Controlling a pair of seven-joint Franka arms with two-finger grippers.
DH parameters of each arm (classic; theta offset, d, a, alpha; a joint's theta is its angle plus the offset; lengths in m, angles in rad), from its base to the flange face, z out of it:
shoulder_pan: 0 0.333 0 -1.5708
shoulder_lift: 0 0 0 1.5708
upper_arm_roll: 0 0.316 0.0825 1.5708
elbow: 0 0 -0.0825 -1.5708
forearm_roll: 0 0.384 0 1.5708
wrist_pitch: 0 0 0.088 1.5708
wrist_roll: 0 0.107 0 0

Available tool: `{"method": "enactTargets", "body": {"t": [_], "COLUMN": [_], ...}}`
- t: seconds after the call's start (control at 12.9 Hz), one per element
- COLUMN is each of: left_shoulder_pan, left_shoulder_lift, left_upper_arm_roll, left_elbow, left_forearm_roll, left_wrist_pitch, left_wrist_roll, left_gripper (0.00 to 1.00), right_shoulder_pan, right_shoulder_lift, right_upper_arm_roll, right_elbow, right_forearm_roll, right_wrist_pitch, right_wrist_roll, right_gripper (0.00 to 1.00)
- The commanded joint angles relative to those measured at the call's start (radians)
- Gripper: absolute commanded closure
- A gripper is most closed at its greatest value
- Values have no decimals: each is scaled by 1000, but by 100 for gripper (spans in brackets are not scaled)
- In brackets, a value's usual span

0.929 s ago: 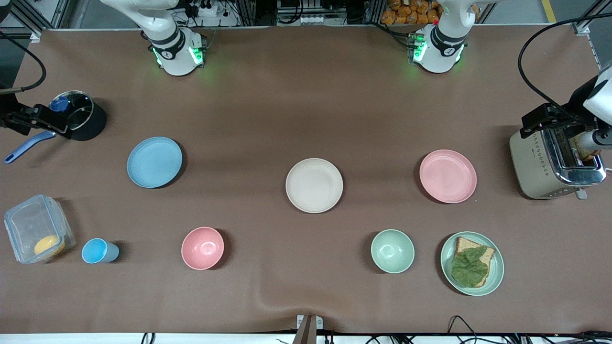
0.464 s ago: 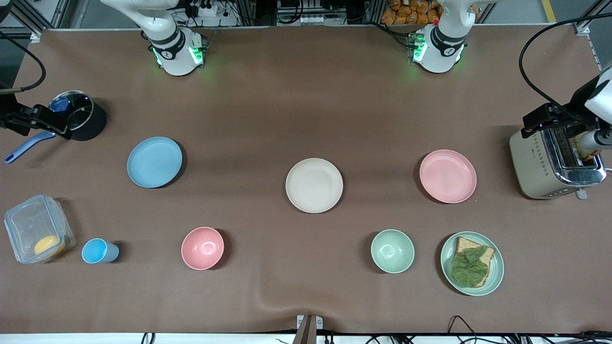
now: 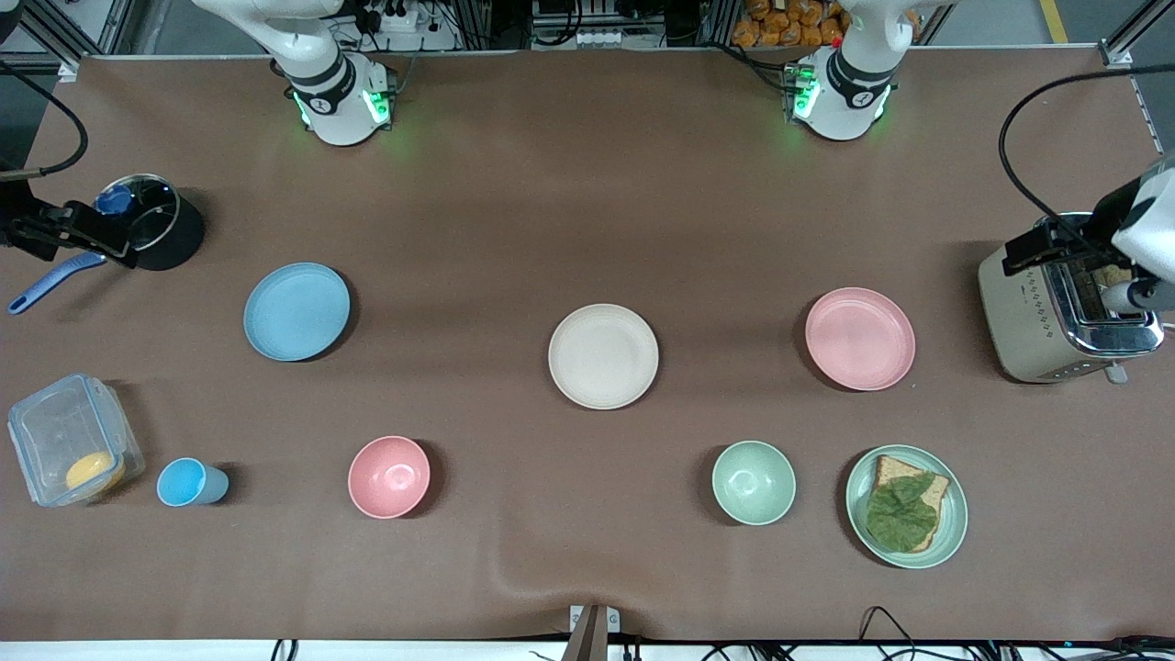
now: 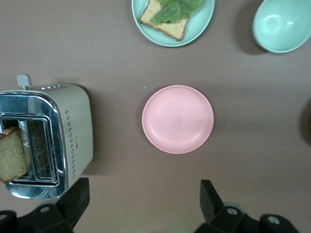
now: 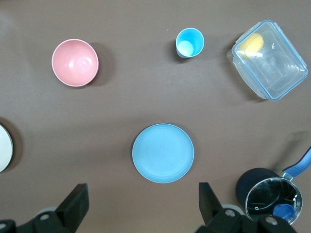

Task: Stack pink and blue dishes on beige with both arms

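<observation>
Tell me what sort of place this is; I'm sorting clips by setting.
Probably a robot lab staged as a kitchen: a toaster, plates such as the pink plate, and cables on a cloth-covered table, with metal framing along it.

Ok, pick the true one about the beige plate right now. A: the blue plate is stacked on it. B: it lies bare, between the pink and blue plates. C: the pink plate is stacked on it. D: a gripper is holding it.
B: the beige plate is bare, with the blue plate toward the right arm's end and the pink plate toward the left arm's end, each alone on the table.
</observation>
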Motion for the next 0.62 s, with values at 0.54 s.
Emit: {"method": "enactTargets", "body": {"t": [0.54], "left_shoulder_pan": [46], "left_shoulder_lift": [-15], "left_upper_arm_roll": [-6], "left_elbow": [-525], "left_forearm_roll": [11], "left_wrist_pitch": [532], "left_wrist_roll": [8], "left_gripper": [0], "right_shoulder_pan": [2], "right_shoulder_lift": [-12], "right_upper_arm_roll": [1], "right_elbow": [-13], "right_forearm_roll": [-1], "right_wrist_pitch": [3], "right_wrist_roll": [13], "right_gripper": [0]}}
